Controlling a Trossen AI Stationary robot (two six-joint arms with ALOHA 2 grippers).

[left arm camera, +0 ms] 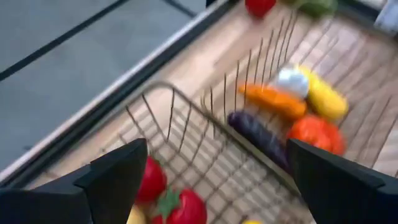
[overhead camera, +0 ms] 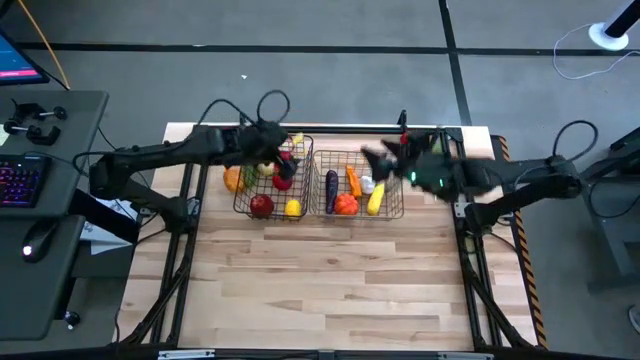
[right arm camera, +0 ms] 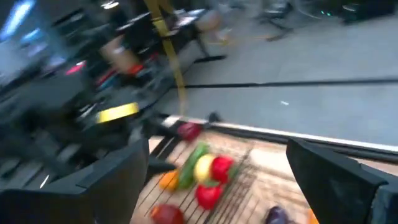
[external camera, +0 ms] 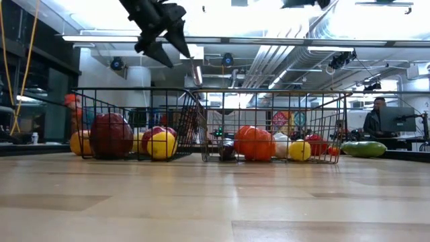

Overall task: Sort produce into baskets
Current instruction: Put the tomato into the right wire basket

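While hovering wide open and empty above the left basket (overhead camera: 268,190), left gripper (overhead camera: 272,140); right gripper (overhead camera: 385,160) likewise spread, holding nothing. Green piece (external camera: 363,148) outside, beyond the right basket (overhead camera: 360,192), nearer the right arm.

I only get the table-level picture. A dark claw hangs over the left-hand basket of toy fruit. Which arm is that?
Observer: That is the left gripper. From above, it sits over the narrower basket.
Operator: Is it carrying anything?
Observer: No. Its wrist camera shows its fingers spread wide with nothing between them.
Operator: Where is the other arm?
Observer: The right gripper reaches in from the right side, over the far edge of the wider basket.
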